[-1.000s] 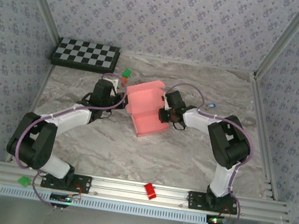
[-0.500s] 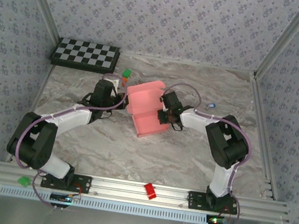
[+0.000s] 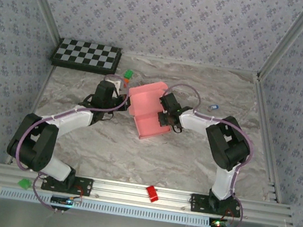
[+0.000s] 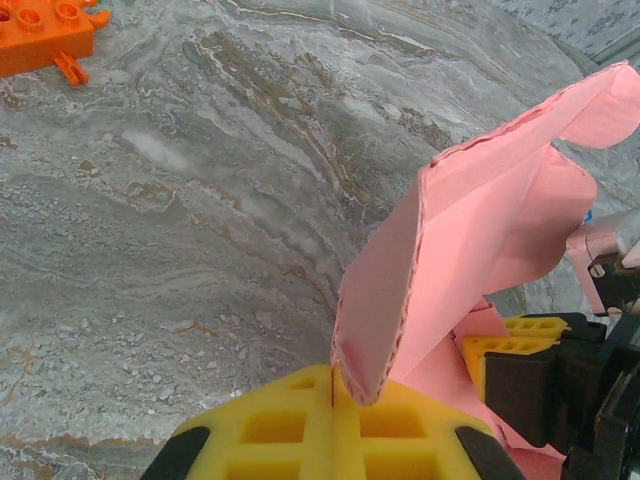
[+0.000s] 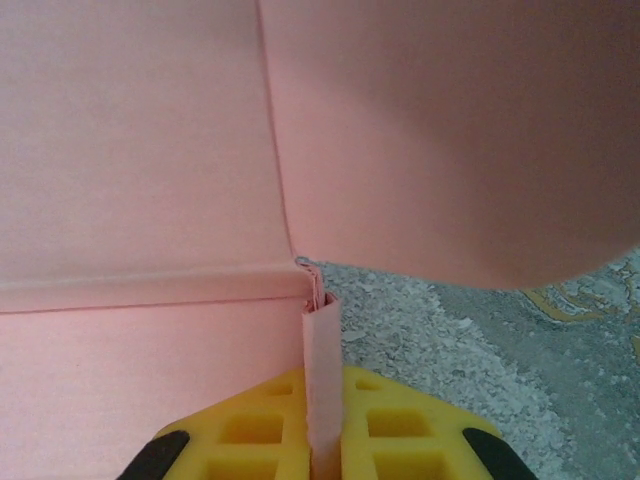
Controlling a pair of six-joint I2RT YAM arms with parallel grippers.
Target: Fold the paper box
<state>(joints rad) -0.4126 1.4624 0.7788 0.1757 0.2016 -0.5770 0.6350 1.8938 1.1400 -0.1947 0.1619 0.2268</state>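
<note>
Checkerboard (image 3: 87, 55): flat at far left corner of table (image 3: 190, 159)
Left gripper (image 4: 333, 385): yellow pads pressed together on thin edge of raised pink flap
Paper box (image 3: 147, 113): mid-table between both grippers, partly folded, rear panel standing, floor panel lying flat
Right gripper (image 5: 322, 410): pads clamped on narrow doubled strip at box's right side
Red block (image 3: 152, 193): on near rail, well apart from box
Small blue object (image 3: 214, 107): on table behind right arm, apart from box

2 white-and-black arms (image 3: 71, 117) carry purple cables (image 3: 185, 86) and yellow fingers (image 4: 270, 430) moulded with square recesses.
</note>
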